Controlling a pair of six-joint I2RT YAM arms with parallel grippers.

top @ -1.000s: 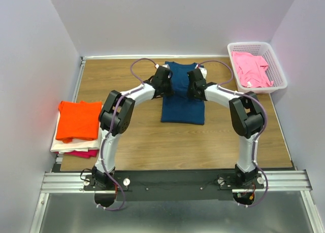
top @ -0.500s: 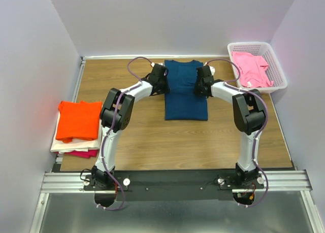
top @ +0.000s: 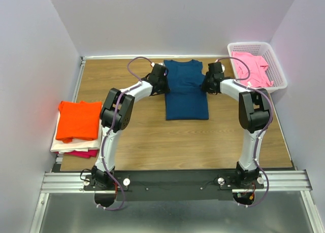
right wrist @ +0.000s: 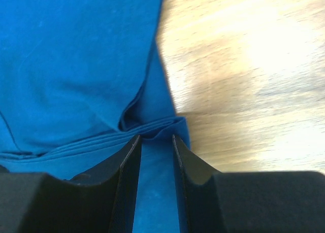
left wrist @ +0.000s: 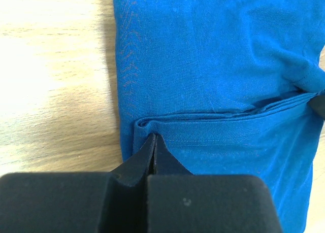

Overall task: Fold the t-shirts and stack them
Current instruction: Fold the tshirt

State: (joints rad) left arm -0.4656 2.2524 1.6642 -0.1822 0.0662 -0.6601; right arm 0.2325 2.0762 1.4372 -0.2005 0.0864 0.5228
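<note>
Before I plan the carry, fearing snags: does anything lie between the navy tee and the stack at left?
Nothing on the table does: bare wood separates the navy t-shirt from the orange-topped stack; only the left arm crosses above.

Five t-shirts (top: 186, 91), one basket (top: 277, 65)

A lab test cell: bare white walls (top: 177, 20) box in a rail-fronted wooden table (top: 142, 136).
</note>
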